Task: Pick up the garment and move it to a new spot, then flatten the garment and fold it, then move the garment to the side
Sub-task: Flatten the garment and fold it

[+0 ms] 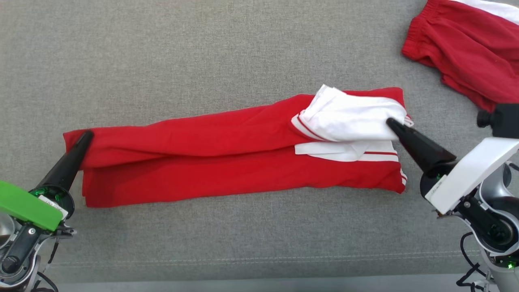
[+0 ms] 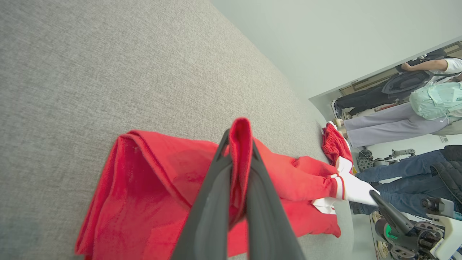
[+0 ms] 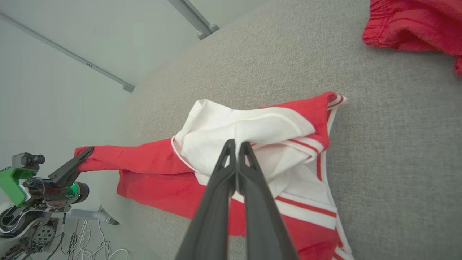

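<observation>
Left gripper (image 1: 87, 135): at the far left of the head view, dark fingers pointing up and to the right, pressed together on the left end of the garment. In the left wrist view a fold of red cloth stands pinched between the two fingers.
Garment (image 1: 227, 162): red, folded into a long band that lies across the middle of the gray surface (image 1: 202, 48), from the left gripper to the right gripper. Its left end is lifted a little where it is clamped. The lower layer lies flat on the surface and sticks out below the upper layer.
White part (image 1: 348, 117): a bunched white piece of the same garment with thin red stripes, lying on top of the red band near its right end. It is drawn to a point at the right gripper's tips.
Right gripper (image 1: 392, 123): comes in from the lower right, fingers pointing up and to the left, closed together with the white cloth caught at their tips.
Second red piece (image 1: 458, 44): red with a white edge and a gathered waistband, in the upper right corner, apart from the folded garment.
People (image 2: 397, 122): standing past the far end of the surface in the left wrist view, with bags.
</observation>
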`<state>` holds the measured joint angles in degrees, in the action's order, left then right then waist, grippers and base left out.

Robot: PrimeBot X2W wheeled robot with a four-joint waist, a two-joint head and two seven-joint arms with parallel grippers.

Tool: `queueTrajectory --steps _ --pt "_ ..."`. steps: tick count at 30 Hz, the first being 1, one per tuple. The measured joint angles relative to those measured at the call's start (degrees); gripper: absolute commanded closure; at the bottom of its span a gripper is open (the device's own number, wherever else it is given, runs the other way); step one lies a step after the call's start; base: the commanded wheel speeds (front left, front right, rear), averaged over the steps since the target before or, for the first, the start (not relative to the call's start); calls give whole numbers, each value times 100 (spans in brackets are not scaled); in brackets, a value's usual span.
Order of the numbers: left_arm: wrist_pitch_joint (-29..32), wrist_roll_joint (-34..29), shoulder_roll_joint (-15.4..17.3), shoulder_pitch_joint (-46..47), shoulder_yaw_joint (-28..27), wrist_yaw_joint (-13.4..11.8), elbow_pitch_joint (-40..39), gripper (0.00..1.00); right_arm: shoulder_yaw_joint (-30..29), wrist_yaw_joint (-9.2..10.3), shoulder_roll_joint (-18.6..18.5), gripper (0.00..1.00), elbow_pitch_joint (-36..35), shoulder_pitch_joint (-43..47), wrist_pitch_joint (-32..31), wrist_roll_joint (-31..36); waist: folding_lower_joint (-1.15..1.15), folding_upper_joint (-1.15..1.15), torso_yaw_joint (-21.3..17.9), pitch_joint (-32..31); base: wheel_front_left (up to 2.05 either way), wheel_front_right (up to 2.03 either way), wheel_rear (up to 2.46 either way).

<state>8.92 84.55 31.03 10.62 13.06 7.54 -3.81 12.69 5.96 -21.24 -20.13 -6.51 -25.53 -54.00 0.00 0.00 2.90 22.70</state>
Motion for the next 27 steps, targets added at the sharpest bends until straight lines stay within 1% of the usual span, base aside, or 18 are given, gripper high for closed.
queueTrajectory --steps 11,27 --pt "-47 26 45 -40 136 0 57 100 48 27 0 100 -55 132 -83 -13 0 0 -17 138 0 0 0" --pt "-148 60 181 -69 187 0 166 100 -77 68 -69 100 -220 260 -274 -100 0 0 -47 22 0 0 0"
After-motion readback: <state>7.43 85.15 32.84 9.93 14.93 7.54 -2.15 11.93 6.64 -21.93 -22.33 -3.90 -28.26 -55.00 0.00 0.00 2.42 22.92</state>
